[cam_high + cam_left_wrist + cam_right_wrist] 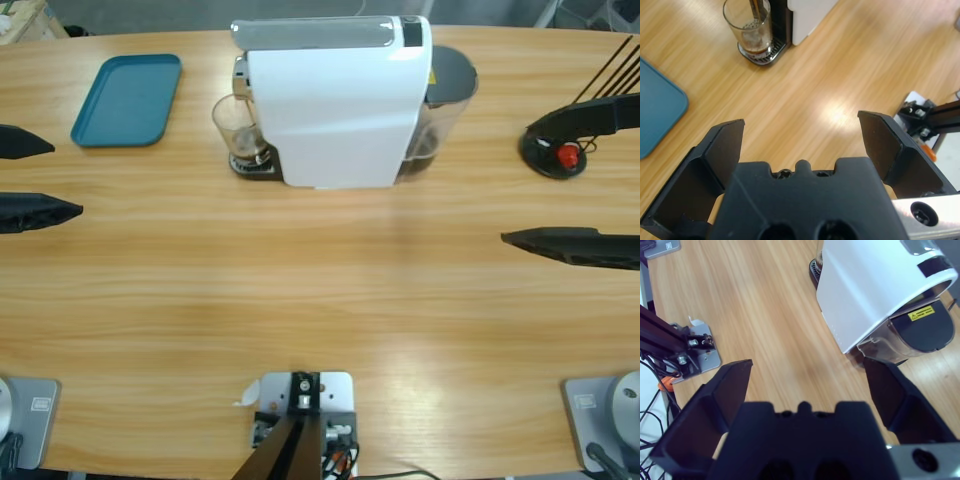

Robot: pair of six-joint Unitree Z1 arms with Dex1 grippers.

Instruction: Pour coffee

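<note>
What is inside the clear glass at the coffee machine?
A shallow dark layer of coffee at the bottom of the glass. The drip tray beneath is mostly covered.

You are looking at the coffee [754, 51], a shallow dark brown layer at the bottom of an upright clear glass tumbler [237, 127] standing on the white coffee machine's [335, 105] drip tray

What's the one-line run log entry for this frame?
left gripper: open, empty | right gripper: open, empty | glass: on coffee machine drip tray | coffee: shallow layer in glass
</note>
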